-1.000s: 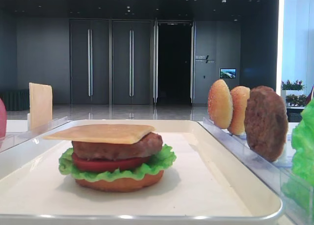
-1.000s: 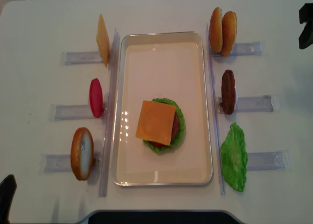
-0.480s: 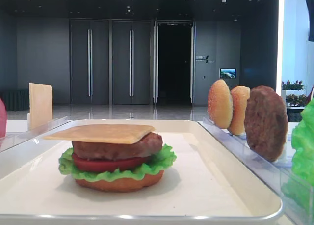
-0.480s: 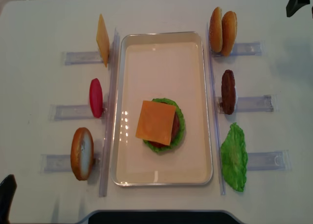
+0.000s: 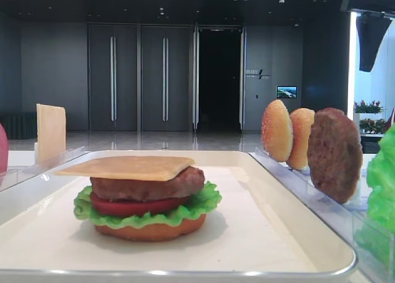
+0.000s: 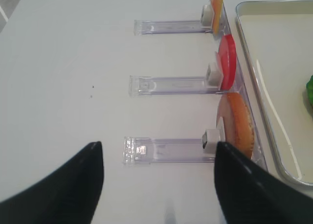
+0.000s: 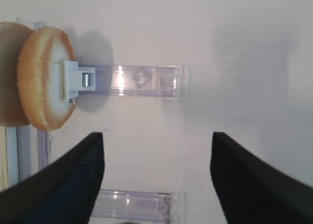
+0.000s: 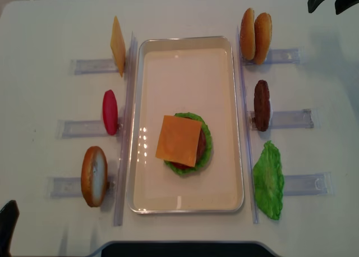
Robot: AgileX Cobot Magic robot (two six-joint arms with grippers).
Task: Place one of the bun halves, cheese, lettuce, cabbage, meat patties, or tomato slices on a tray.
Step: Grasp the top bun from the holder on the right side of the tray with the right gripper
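Observation:
The white tray (image 8: 185,44) holds a stack with a cheese slice (image 8: 178,140) on top, over a patty, tomato, lettuce and bun bottom (image 5: 148,230). Two seeded bun halves (image 8: 255,36) stand on edge in the far right rack. My right gripper (image 8: 330,1) hovers open and empty at the far right corner, to the right of them. In the right wrist view the nearer bun half (image 7: 46,79) is at the left, beyond my open gripper (image 7: 156,160). My left gripper (image 6: 159,170) is open and empty by the near left rack's bun half (image 6: 237,126).
Clear racks flank the tray. The right ones hold a meat patty (image 8: 261,104) and lettuce (image 8: 269,181). The left ones hold cheese (image 8: 118,45), a tomato slice (image 8: 110,111) and a bun half (image 8: 94,175). A rack arm (image 7: 142,81) lies beside the bun.
My right gripper has moved toward the table's far edge and leftward, closer to the pair of bun halves. Its jaws stay open. Nothing else has moved.

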